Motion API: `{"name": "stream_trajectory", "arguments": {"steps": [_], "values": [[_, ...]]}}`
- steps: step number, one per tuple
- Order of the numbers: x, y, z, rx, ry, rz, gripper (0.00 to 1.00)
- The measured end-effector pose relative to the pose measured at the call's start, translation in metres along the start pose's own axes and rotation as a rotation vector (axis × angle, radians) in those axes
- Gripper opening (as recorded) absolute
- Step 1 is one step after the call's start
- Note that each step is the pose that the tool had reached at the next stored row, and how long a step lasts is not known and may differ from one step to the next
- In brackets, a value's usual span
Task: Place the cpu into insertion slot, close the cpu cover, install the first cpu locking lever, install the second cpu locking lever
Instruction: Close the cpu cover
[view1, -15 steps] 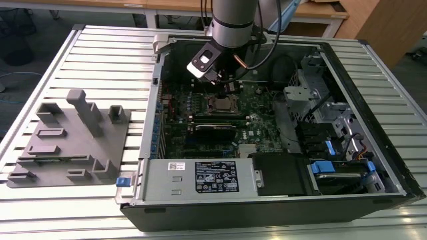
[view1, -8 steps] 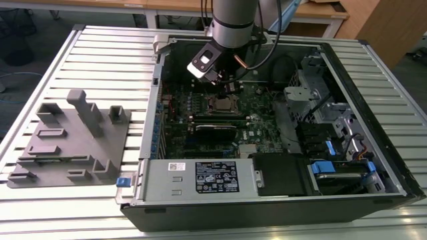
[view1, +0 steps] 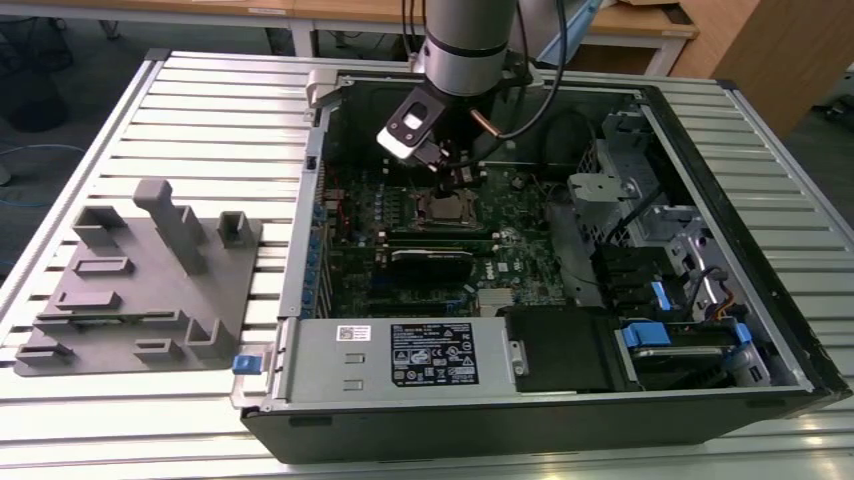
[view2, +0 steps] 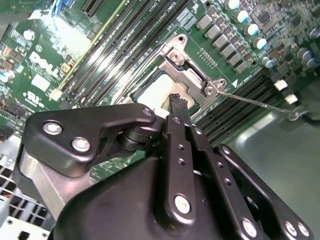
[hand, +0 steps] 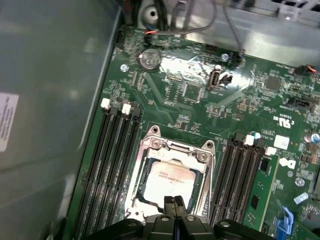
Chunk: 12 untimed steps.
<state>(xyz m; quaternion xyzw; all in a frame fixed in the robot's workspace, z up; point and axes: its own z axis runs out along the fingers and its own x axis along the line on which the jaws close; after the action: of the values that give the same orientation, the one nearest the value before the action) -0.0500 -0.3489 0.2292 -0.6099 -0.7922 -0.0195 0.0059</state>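
Claw (hand: 175, 201) points down, tips together, over cpu (hand: 167, 176).

Slatted table (view1: 200, 110) with computer case (view1: 534, 425) and grey fixture (view1: 140, 295)

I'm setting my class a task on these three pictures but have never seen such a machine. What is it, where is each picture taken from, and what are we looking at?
The grey tube in the exterior view is a robot arm reaching down into an open computer case that lies on a slatted table. A grey plastic holder sits on the exterior view's left. The two wrist views come from cameras riding on the arm. In the first wrist view, its gripper, a black two-fingered claw, is shut, empty, close over the silver chip. The chip sits in the green board, with a metal frame around it. In the second wrist view a thin lever juts out beside the frame.
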Motion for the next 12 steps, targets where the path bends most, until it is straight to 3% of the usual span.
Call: {"name": "stream_trajectory", "arguments": {"steps": [12], "values": [[0.0000, 0.0000, 0.0000, 0.0058, 0.0043, -0.177, 0.11]]}}
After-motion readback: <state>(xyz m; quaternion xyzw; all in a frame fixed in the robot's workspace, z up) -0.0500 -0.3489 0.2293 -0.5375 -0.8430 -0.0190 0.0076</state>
